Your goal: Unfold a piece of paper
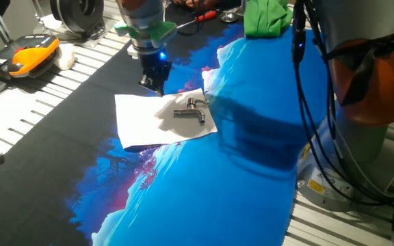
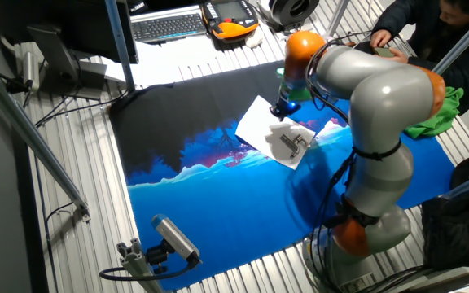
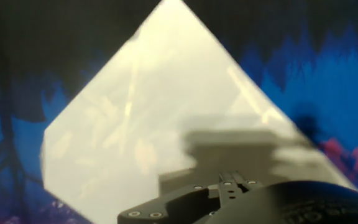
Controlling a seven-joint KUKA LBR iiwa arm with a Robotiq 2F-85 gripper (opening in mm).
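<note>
One sheet, the piece of paper [image 1: 157, 121], lies flat on the dark upper part of a blue and black printed cloth [image 1: 252, 157] that covers the table, with its lower edge reaching the blue and pink band of the print. On the right part of the sheet rests a small bent metal piece [image 1: 191, 111], silvery and angled, touching the paper and casting a short shadow. The gripper [image 1: 153, 85] hangs at the sheet's far edge, pointing down, its dark fingers clear above the paper, not touching it; whether the fingers are parted or closed cannot be told, since they show only as one dark mass. From the other fixed view the piece of paper [image 2: 277, 133] sits as a tilted rectangle under the grey arm [image 2: 381, 122], with the metal piece [image 2: 291, 143] near its lower right end and the gripper [image 2: 283, 107] over its upper side. In the hand view the paper [image 3: 148, 124] fills the middle as a pale blurred diamond, with part of the hand's dark body along the bottom edge. Beyond the cloth lie a green rag [image 1: 269, 17] and an orange handheld pendant [image 1: 22, 56].
</note>
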